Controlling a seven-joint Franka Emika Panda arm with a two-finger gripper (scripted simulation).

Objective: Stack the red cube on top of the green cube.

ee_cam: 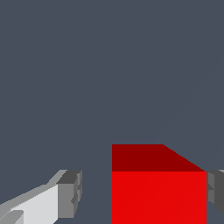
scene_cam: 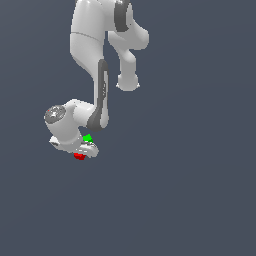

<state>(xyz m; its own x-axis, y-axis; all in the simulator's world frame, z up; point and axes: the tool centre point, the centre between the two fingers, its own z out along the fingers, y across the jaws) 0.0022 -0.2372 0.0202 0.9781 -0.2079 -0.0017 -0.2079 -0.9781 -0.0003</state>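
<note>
The red cube (scene_cam: 79,156) lies on the dark floor, partly covered by my white gripper (scene_cam: 84,150), which is lowered over it. In the wrist view the red cube (ee_cam: 158,192) sits between the two fingers of the gripper (ee_cam: 142,192). It is against the one grey finger pad (ee_cam: 215,192), and a gap separates it from the other pad (ee_cam: 70,194). The jaws are open and have not closed on the cube. The green cube (scene_cam: 87,138) sits just behind the gripper, half hidden by the wrist; it does not show in the wrist view.
The white arm (scene_cam: 95,60) reaches down from the top of the exterior view, its elbow link (scene_cam: 102,95) above the cubes. A plain dark grey floor (scene_cam: 190,190) lies all around.
</note>
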